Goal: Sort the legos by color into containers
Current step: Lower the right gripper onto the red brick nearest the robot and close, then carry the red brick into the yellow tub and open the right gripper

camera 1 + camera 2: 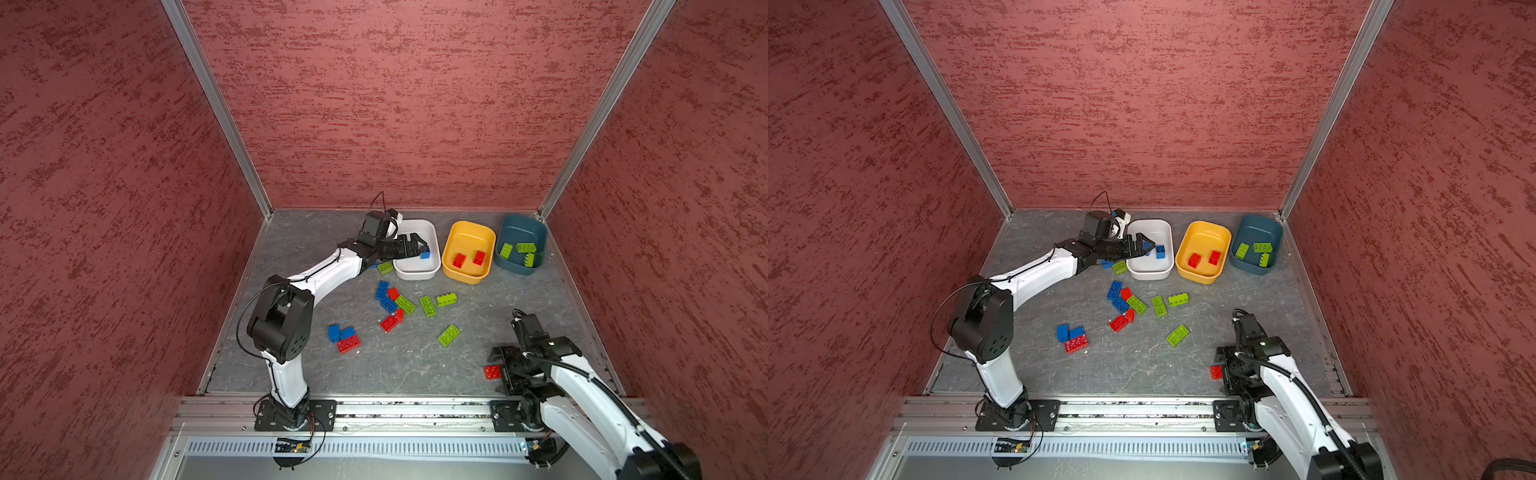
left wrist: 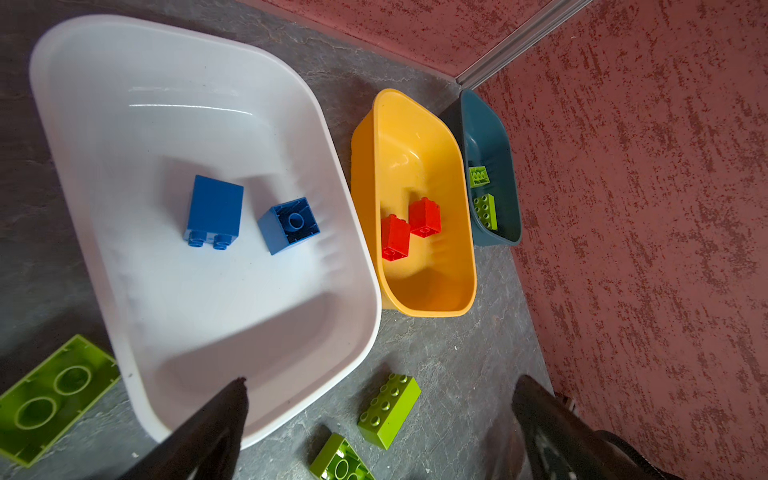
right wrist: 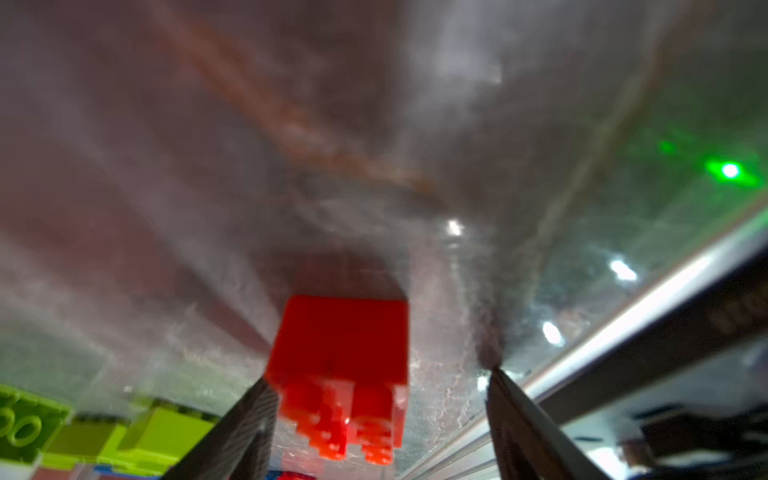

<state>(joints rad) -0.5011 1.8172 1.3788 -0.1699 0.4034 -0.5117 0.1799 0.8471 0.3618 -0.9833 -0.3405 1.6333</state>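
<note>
Near front edge of desk [image 1: 415, 374], red square lego [image 3: 338, 332] between fingers [image 3: 249, 415] of right end effector [image 3: 381, 376], spread; studs facing that end effector. Over white tub [image 2: 187, 124] holding two blue legos [image 2: 214, 208], left end effector [image 2: 380, 379] spread.

A robot lab test booth: red textured wall panels [image 1: 395, 104] in aluminium framing [image 1: 218, 108], robot arms [image 1: 286, 316] bolted to a metal rail [image 1: 415, 409].

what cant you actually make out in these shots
Whether the right gripper pinches the red brick: the right wrist view is blurred, and in both top views the contact is too small to see.
Blue brick beside the white tub: mostly under the left arm in both top views.
Green bricks in the right wrist view: blurred, cut off by the edge.
</note>
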